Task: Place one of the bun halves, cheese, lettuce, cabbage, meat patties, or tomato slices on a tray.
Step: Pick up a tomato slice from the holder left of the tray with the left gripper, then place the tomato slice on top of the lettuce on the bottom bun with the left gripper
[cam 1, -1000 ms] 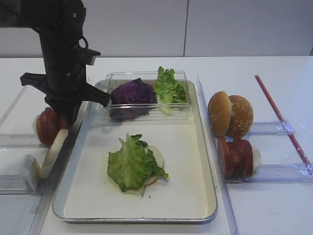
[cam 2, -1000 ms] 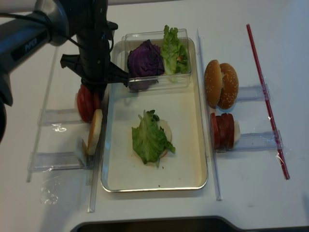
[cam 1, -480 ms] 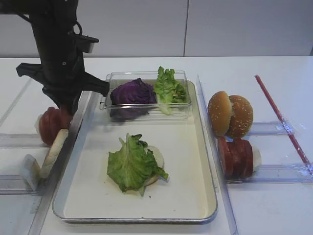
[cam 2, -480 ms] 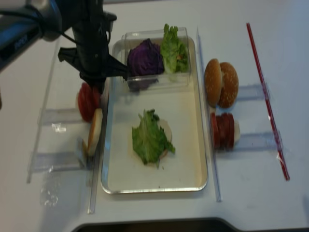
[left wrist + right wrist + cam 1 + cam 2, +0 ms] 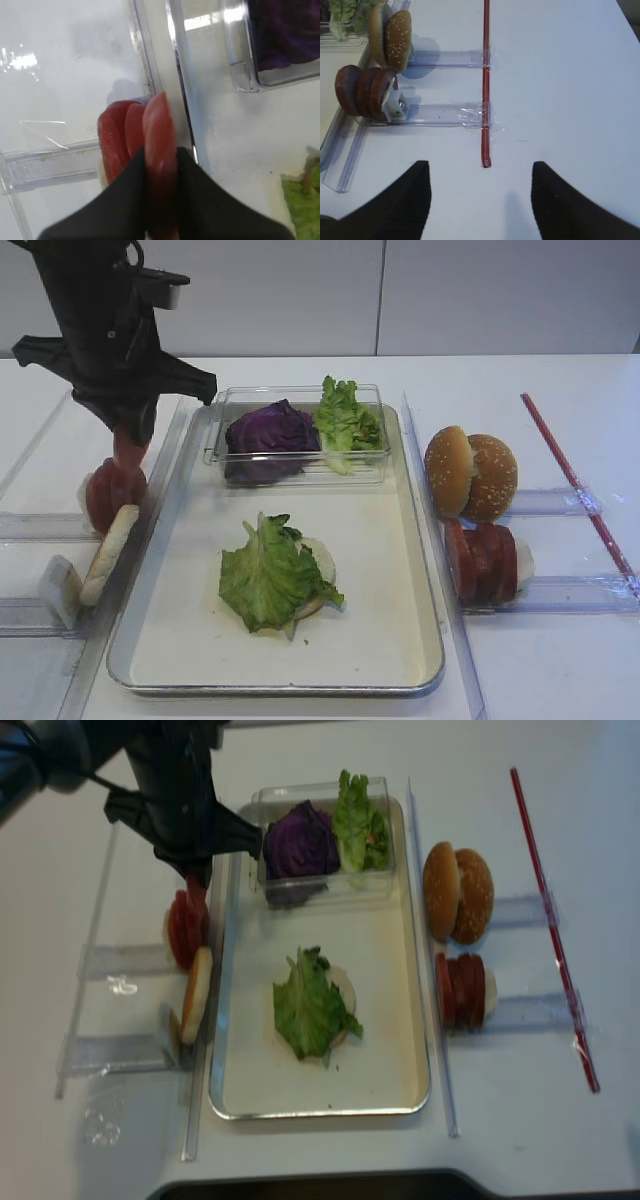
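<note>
tray (image 5: 420, 540), steel-rimmed, sitting mid-table and carrying a bun half under lettuce (image 5: 268, 575); clear box (image 5: 372, 400) at its far end holding cabbage (image 5: 270, 430) and more green leaves. right of tray: meat patties (image 5: 482, 560) standing on edge, bun halves (image 5: 470, 472) behind them. left of tray: tomato slices (image 5: 108, 495) standing in a rack; left gripper (image 5: 128, 445) hanging just above them, clenching one tomato slice (image 5: 159, 150) edgewise. right gripper (image 5: 479, 200) resting with fingers spread, holding nothing.

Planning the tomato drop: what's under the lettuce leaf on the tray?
A pale bun half peeks out from under the lettuce leaf on its right side, lying on the tray. Whatever else lies beneath is covered.
</note>
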Controlling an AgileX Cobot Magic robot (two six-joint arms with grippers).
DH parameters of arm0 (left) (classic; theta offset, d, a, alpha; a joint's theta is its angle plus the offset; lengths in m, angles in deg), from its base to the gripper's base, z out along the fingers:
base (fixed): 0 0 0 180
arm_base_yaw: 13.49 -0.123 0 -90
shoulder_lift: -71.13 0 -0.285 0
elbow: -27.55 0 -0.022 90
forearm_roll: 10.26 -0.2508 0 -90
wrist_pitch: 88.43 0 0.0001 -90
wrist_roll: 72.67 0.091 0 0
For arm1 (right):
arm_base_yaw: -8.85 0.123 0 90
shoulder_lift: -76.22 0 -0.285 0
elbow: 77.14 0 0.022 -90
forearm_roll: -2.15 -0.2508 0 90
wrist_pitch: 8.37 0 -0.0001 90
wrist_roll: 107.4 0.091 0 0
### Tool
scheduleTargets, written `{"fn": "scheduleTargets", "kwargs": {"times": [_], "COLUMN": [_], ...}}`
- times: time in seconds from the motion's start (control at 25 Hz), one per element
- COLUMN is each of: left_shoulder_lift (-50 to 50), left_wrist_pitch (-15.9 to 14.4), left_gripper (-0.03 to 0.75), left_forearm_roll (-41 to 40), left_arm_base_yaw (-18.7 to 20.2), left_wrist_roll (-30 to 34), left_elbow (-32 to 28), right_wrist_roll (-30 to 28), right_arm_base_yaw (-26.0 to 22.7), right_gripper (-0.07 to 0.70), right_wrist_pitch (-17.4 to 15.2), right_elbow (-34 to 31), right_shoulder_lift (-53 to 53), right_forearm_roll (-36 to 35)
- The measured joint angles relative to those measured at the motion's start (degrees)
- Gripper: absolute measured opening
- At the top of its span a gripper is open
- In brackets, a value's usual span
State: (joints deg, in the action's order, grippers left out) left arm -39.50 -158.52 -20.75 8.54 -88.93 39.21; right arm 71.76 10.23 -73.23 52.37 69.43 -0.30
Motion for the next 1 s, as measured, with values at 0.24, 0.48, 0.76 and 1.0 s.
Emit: {"fn": "scheduleTargets", "kwargs": {"times": [0.24,0.48,0.76,1.0], "left_shoulder_lift": [4.0,9.9,20.7,25.3], "left_wrist_pitch": [-0.2,-0.3,0.3,2.1], "left_gripper": [0.119,0.118,0.118,0.118], "left_forearm_roll": [0.0,0.0,6.8,20.2], "left_arm_base_yaw": [0.0,-0.9,-5.4,-10.9], "left_wrist_roll": [0.5,1.1,2.3,9.9], "left_elbow": [0.0,-5.8,-16.2,-20.6], "right_wrist_roll": [0.0,0.0,0.0,0.0], "right_arm_base_yaw": [0.0,0.0,0.0,0.0], "right_gripper": [0.476,0.476,0.476,0.476], "right_wrist_pitch": [0.0,0.0,0.0,0.0], "right_elbow": [0.0,0.0,0.0,0.0], "right_shoulder_lift": [0.0,0.0,0.0,0.0], "right_forearm_roll": [0.0,0.0,0.0,0.0]}}
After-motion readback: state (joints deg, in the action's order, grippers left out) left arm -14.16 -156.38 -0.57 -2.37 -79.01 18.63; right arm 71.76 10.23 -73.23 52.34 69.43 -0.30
